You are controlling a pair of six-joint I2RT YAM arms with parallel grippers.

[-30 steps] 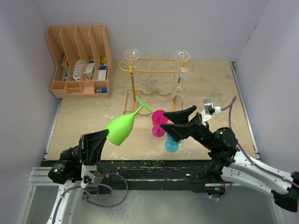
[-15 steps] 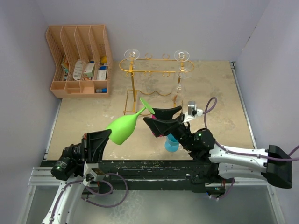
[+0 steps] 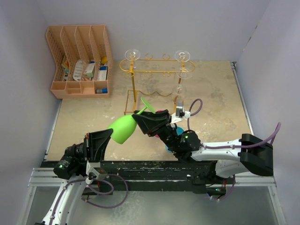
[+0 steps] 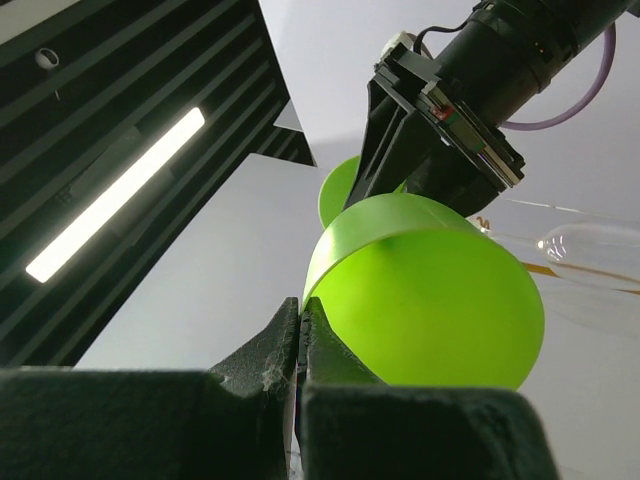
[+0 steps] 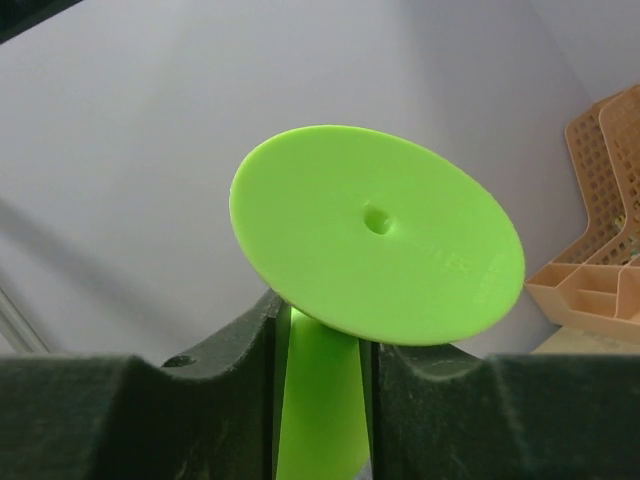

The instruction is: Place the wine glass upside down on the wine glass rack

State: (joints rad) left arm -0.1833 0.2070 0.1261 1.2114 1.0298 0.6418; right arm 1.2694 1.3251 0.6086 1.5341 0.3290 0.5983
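The green wine glass [image 3: 123, 129] hangs tilted above the table's front, its foot [image 3: 147, 105] pointing toward the gold wire wine glass rack [image 3: 157, 71]. My left gripper [image 3: 108, 136] is shut on the bowl's rim; in the left wrist view, the fingers [image 4: 300, 312] pinch the wall of the wine glass [image 4: 430, 300]. My right gripper [image 3: 140, 119] is closing on the stem just below the foot. In the right wrist view the stem [image 5: 320, 400] stands between the right gripper's [image 5: 320, 340] fingers, under the round foot [image 5: 380, 235].
A peach slotted organiser [image 3: 79, 61] with small items stands at the back left. Clear glasses [image 3: 182, 75] hang upside down on the rack's right side. A pink glass [image 3: 161, 111] and a blue one [image 3: 169, 148] stand under my right arm, mostly hidden.
My right arm has swung left from over the pink and blue glasses to the green glass, and its jaws are closing in around the stem. The left gripper kept its grip.
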